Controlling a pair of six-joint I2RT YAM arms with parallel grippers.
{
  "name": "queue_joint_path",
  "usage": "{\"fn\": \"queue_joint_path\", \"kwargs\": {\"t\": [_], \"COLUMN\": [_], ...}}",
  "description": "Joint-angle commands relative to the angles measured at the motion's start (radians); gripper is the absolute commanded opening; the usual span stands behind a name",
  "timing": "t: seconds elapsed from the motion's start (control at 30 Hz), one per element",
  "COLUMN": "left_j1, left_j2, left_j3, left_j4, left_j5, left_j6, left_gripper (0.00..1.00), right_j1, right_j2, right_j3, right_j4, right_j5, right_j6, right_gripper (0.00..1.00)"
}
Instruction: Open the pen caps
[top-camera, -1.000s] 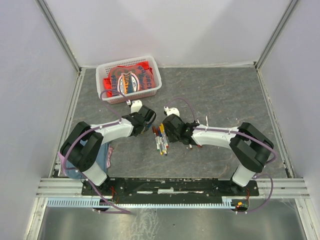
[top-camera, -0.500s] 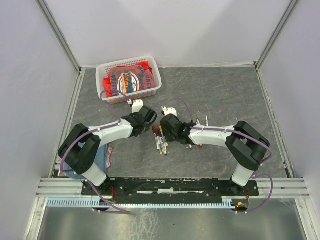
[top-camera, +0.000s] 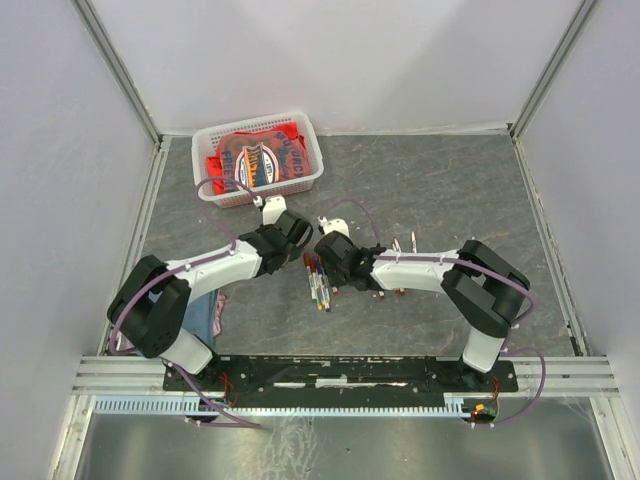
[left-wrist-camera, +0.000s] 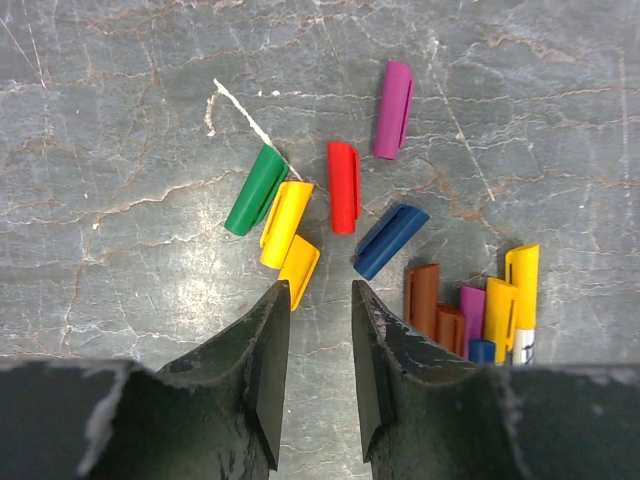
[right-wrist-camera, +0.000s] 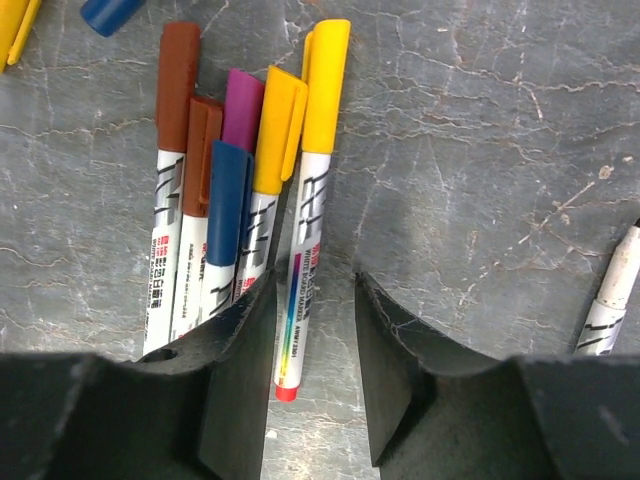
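From above, both arms have slid a little farther out over the counter (top-camera: 450, 190). Your left gripper (top-camera: 300, 245) is now by the loose pen caps and your right gripper (top-camera: 330, 270) at the bunch of pens (top-camera: 320, 290). In the left wrist view, the left gripper is apart and holds nothing, with the loose pen caps (left-wrist-camera: 343, 187) just past it. In the right wrist view, the right gripper is apart too. The pen with the yellow cap (right-wrist-camera: 325, 80) lies between its sides, so I think that cap comes off next.

bench (left-wrist-camera: 120, 150): grey veined stone look, faint sheen | pen caps (left-wrist-camera: 343, 186): smooth glossy plastic | pen barrels (right-wrist-camera: 297, 300): white printed plastic, smooth | left fingers (left-wrist-camera: 250, 400): dark matt, rough, scuffed edges | basket (top-camera: 314, 150): white plastic lattice | cloth (top-camera: 270, 150): red fabric
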Motion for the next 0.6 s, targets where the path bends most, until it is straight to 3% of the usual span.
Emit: {"fn": "queue_joint_path", "kwargs": {"t": [0.0, 0.27, 0.57], "left_j1": [-0.005, -0.005, -0.005], "left_j2": [-0.055, -0.060, -0.056], "left_j3": [0.000, 0.006, 0.015], "left_j4": [0.030, 0.030, 0.038], "left_j5": [-0.038, -0.017, 0.023], "left_j6": [0.012, 0.002, -0.019], "left_gripper": [0.39, 0.41, 0.44], "right_j1": [0.029, 0.055, 0.056], "right_j2": [0.034, 0.069, 0.039], "right_j3": [0.040, -0.005, -0.024], "right_j4": [-0.033, -0.017, -0.053], "right_j5": [0.040, 0.061, 0.106], "right_j6": [0.008, 0.059, 0.087], "right_gripper": [0.43, 0.34, 0.07]}}
